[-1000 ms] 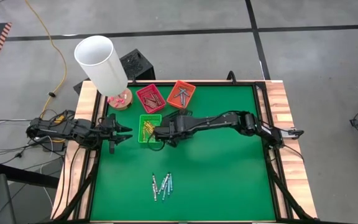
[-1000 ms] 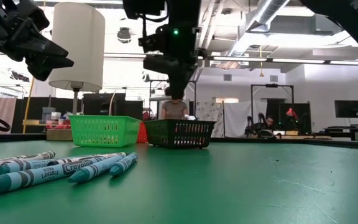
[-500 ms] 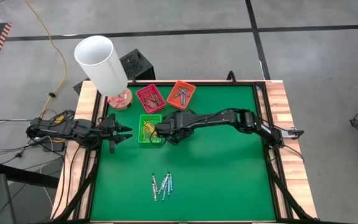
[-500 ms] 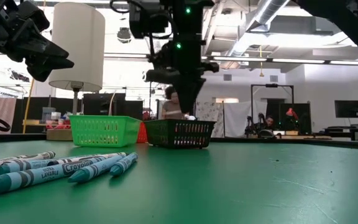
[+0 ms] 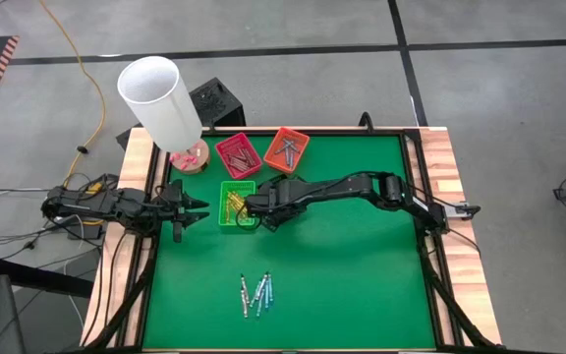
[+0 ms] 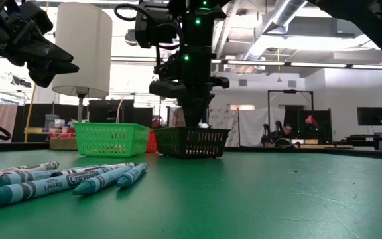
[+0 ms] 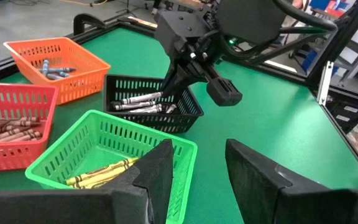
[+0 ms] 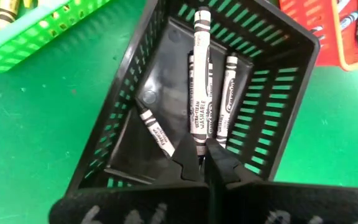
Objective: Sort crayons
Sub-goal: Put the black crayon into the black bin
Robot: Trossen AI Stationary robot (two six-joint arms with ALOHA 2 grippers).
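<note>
The right claw (image 8: 202,157) is pinching a white crayon (image 8: 200,74) by its end, pointing it down into the black tray (image 8: 277,56) just below. The left claw (image 7: 197,168) is waiting half open beside the green tray (image 7: 73,158); loose crayons (image 5: 256,293) are lying close together.

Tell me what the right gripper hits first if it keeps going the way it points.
Most likely the white crayons lying in the black tray: the shut right gripper points down into it, though depth is unclear.
</note>
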